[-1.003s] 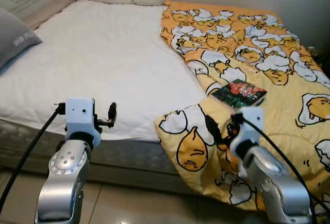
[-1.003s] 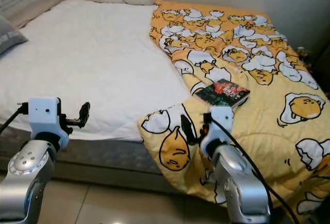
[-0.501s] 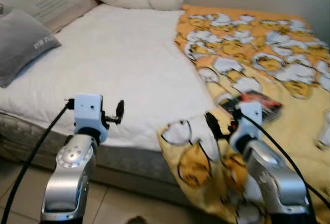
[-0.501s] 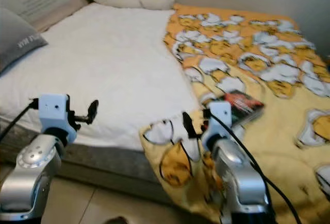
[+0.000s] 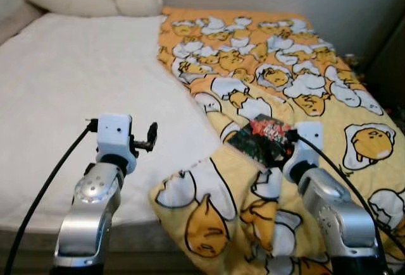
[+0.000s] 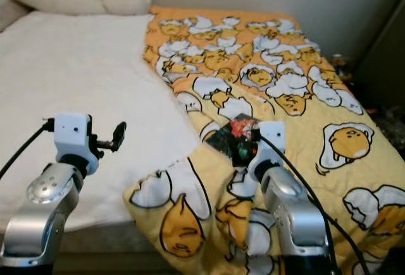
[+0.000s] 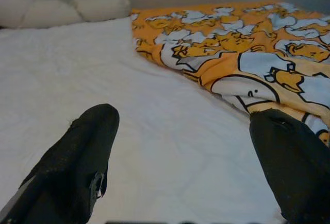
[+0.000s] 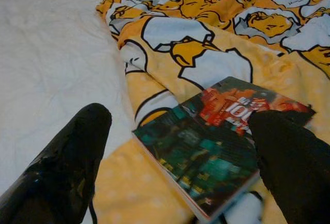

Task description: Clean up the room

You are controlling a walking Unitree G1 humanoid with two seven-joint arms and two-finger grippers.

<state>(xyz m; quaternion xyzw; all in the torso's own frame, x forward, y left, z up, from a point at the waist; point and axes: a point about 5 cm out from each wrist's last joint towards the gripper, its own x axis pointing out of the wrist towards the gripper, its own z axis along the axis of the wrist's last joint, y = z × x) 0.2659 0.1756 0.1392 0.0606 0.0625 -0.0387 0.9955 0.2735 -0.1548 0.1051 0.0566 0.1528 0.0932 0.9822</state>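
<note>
One book [image 8: 221,136] center frame on quilt [image 5: 285,66]; my right gripper [image 8: 180,147] spread wide, approaching — next: close on it.

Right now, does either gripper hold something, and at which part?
Nothing is held. The right gripper is open above the book on the yellow blanket; the left gripper is open over the white mattress.

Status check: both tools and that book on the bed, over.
Right tool open, poised over the book, not touching. Left tool open above the white sheet. Book flat on the yellow blanket; nothing in the way.
</note>
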